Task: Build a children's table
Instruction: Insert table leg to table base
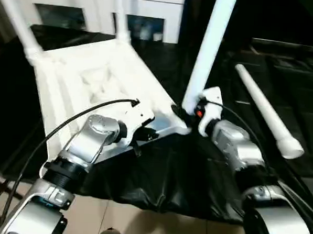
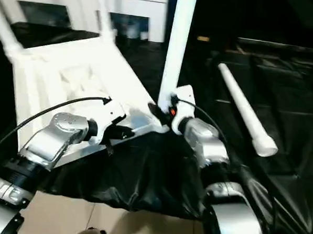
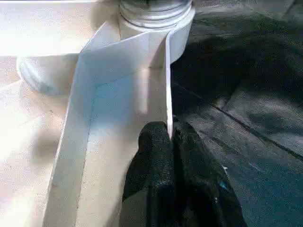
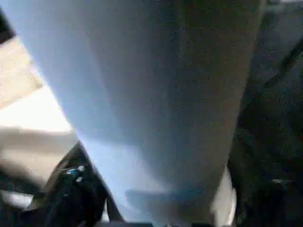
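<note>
Tabletop: white, laid upside down on black sheeting, ribbed underside up; two legs are seen standing in its far corners. The near rim is pinched between the pressed-together fingers of the left gripper, apparently to steady the top.

Third leg: upright in the near right corner socket, flanked by the right gripper at its base; whether its fingers grip or merely bracket the leg cannot be told. The step in hand is judged to be seating this leg; a firm seat is to be confirmed next.

Fourth leg: loose on the sheeting, well to the right of the right gripper, to be fetched thereafter for the remaining socket.
</note>
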Motion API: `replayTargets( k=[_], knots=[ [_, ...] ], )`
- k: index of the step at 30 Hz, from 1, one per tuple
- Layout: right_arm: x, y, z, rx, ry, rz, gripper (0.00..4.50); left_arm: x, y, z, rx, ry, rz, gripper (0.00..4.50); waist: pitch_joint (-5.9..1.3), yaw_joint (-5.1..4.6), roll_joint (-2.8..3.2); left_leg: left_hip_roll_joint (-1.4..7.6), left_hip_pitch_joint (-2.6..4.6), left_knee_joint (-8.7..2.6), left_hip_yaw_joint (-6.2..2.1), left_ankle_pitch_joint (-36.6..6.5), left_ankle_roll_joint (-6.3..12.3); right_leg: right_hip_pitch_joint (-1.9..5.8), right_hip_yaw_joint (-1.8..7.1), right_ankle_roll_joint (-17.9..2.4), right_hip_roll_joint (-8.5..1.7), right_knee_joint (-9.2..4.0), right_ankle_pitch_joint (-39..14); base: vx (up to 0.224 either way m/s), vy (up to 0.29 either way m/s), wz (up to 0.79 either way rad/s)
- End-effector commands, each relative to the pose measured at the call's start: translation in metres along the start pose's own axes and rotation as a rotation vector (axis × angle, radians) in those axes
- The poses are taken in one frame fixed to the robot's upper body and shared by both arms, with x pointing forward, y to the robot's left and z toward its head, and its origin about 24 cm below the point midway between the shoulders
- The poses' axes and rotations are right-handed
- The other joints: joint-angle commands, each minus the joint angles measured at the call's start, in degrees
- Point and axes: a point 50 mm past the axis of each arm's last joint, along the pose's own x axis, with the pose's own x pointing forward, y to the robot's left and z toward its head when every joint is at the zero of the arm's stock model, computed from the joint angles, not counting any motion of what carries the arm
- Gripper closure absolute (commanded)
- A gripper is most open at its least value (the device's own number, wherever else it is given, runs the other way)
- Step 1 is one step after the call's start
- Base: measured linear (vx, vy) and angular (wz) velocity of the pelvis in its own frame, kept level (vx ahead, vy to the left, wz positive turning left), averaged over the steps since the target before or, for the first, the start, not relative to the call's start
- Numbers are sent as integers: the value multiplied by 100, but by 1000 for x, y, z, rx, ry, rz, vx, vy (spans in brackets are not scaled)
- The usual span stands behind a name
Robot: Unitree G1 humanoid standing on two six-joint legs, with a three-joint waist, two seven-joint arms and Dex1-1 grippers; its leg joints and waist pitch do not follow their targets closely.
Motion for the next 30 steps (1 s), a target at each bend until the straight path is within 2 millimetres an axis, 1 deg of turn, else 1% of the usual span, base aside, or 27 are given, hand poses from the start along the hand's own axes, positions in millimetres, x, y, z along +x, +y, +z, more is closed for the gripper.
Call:
replayTargets(
  k=[1, 2, 3, 4, 5, 7, 8, 9, 11, 12, 14, 15, 17, 19, 20, 21, 23, 26, 27, 28, 30],
  knots=[
    [-2, 4, -1, -35, 22, 57, 96, -3, -4, 25, 94, -104, -55, 450, -485, 20, 49, 139, 60, -282, -24, -659, 257, 419, 265, -1476, -448, -225, 42, 0, 0, 0],
    [-5, 4, -1, -51, 29, 80, 96, -3, -4, 24, 101, -101, -65, 450, -494, 50, 66, 145, 70, -275, -24, -655, 253, 418, 264, -1447, -443, -224, 65, 0, 0, 0],
    [-7, 4, -2, -61, 34, 96, 83, -4, -4, 23, 105, -98, -72, 450, -500, 76, 67, 147, 72, -264, -18, -636, 264, 412, 270, -1449, -443, -211, 101, 0, 0, 0],
    [-10, 4, -2, -71, 38, 121, 83, -4, -4, 22, 111, -99, -87, 450, -495, 87, 64, 147, 69, -263, -18, -641, 264, 410, 269, -1447, -443, -213, 80, 0, 0, 0],
    [-15, 5, -2, -83, 45, 158, 83, -5, -5, 21, 121, -99, -109, 450, -494, 112, 70, 146, 68, -261, -21, -652, 260, 411, 267, -1427, -443, -220, 26, 0, 0, 0],
    [-19, 5, -3, -99, 54, 195, 83, -6, -6, 19, 140, -99, -137, 450, -491, 151, 59, 152, 66, -256, -15, -700, 266, 404, 269, -1373, -434, -219, -62, 0, 0, 0],
    [-26, 6, -4, -124, 67, 255, 83, -8, -7, 15, 168, -86, -173, 450, -490, 151, 62, 149, 62, -254, -16, -719, 260, 404, 268, -1373, -437, -218, -95, 0, 0, 0],
    [-29, 6, -4, -135, 74, 280, 83, -9, -7, 13, 181, -80, -189, 450, -486, 203, 59, 157, 71, -250, -17, -785, 267, 393, 270, -1307, -437, -237, -235, 0, 0, 0],
    [-31, 7, -4, -142, 78, 294, 83, -9, -7, 11, 187, -77, -198, 450, -486, 215, 68, 162, 68, -251, -18, -851, 243, 383, 271, -1307, -446, -235, -335, 0, 0, 0],
    [-38, 10, -6, -160, 96, 362, 83, -10, -8, 7, 200, -65, -228, 450, -466, 220, 44, 161, 76, -255, -14, -932, 219, 366, 272, -1277, -442, -262, -516, 0, 0, 0],
    [-43, 12, -8, -175, 115, 413, 83, -11, -8, 4, 212, -56, -252, 450, -453, 260, 53, 174, 103, -261, -14, -1122, 186, 345, 284, -1188, -448, -294, -831, 0, 0, 0],
    [-46, 13, -9, -181, 132, 441, 83, -11, -9, 2, 221, -49, -264, 450, -442, 259, 38, 173, 86, -272, -23, -1190, 165, 350, 284, -1154, -454, -300, -988, 0, 0, 0],
    [-50, 15, -11, -187, 153, 477, 83, -11, -9, 0, 233, -41, -280, 450, -417, 257, 18, 174, 85, -284, -28, -1329, 135, 333, 287, -1075, -463, -333, -1295, 0, 0, 0],
    [-54, 17, -14, -197, 174, 518, 83, -11, -9, -2, 243, -35, -301, 450, -413, 255, 14, 170, 77, -291, -41, -1383, 121, 333, 286, -988, -475, -352, -1561, 0, 0, 0],
    [-54, 17, -14, -198, 176, 522, 83, -11, -9, -3, 243, -35, -302, 450, -413, 260, 16, 172, 81, -289, -41, -1395, 123, 328, 289, -964, -479, -360, -1608, 0, 0, 0],
    [-57, 19, -15, -198, 190, 546, 108, -12, -9, -5, 247, -28, -315, 450, -415, 256, 4, 177, 89, -286, -39, -1382, 128, 320, 294, -962, -480, -359, -1609, 0, 0, 0],
    [-58, 20, -16, -198, 196, 558, 108, -12, -9, -6, 251, -21, -319, 450, -419, 257, 5, 178, 74, -286, -47, -1305, 144, 323, 289, -968, -474, -340, -1532, 0, 0, 0],
    [-62, 21, -19, -184, 211, 582, 137, -13, -7, -10, 258, -11, -328, 450, -426, 266, 11, 175, 73, -270, -38, -1224, 170, 321, 291, -1032, -469, -331, -1360, 0, 0, 0],
    [-62, 21, -20, -177, 212, 584, 152, -14, -7, -11, 257, -11, -328, 450, -432, 272, 4, 177, 61, -268, -40, -1175, 178, 332, 292, -1045, -471, -313, -1262, 0, 0, 0],
    [-63, 22, -21, -171, 212, 584, 152, -14, -7, -11, 254, -11, -328, 450, -432, 273, 24, 180, 63, -272, -47, -1191, 180, 332, 286, -1066, -477, -306, -1240, 0, 0, 0],
    [-64, 22, -25, -152, 207, 581, 160, -14, -6, -12, 245, -13, -327, 450, -424, 271, 22, 175, 62, -270, -43, -1218, 179, 327, 286, -1076, -475, -317, -1263, 0, 0, 0]
  ],
)
